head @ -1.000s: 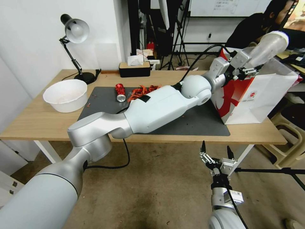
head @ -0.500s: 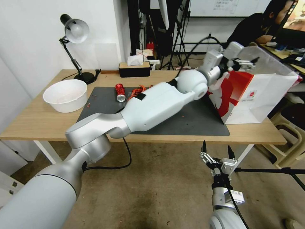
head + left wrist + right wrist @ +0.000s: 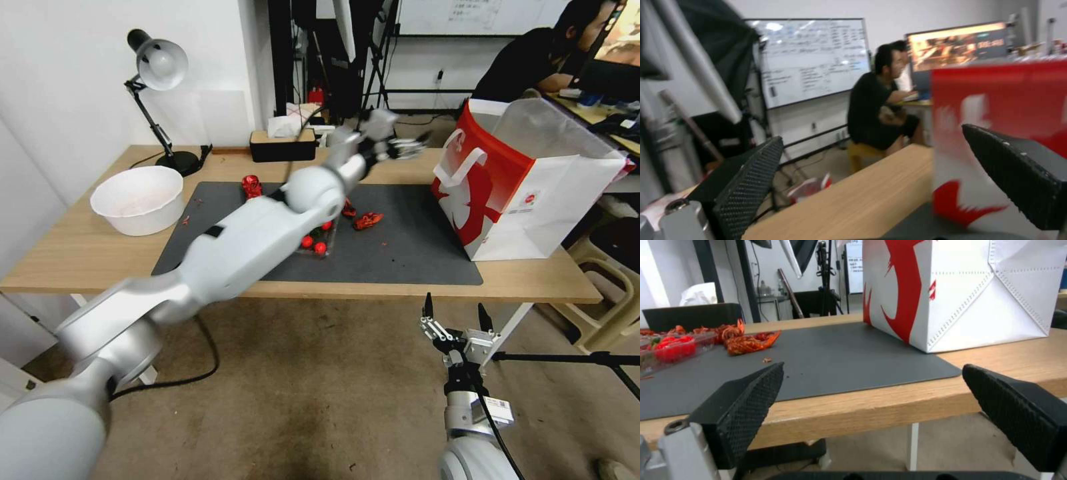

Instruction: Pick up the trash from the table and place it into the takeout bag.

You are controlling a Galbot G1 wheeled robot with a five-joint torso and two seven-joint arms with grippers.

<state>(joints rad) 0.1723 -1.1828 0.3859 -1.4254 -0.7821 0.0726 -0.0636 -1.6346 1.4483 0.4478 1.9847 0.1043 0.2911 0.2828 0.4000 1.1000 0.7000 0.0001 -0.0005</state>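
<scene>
Light-wood table (image 3: 80, 257) runs across my head view with its dark grey mat (image 3: 413, 250), and a person sits at a desk in the room behind. I see the takeout bag (image 3: 533, 200) standing upright at the mat's far-right end, mouth open, white loop handle hanging over the red panel; I cannot see what lies inside it. On the mat, a clear plastic tray (image 3: 671, 351) holds small red round pieces, with red crayfish shells (image 3: 746, 341) just beside it. A crushed red can (image 3: 252, 187) lies farther back on the mat, and a white bowl (image 3: 138, 199) sits on bare wood at the far left.

My left arm stretches diagonally over the mat, the left gripper (image 3: 400, 143) raised above the table, short of the bag, jaws spread with nothing between them. In its wrist view the bag's red face is just ahead. My right gripper (image 3: 453, 319) is held level in front of the table's front edge, jaws apart and empty, facing the mat and bag.
</scene>
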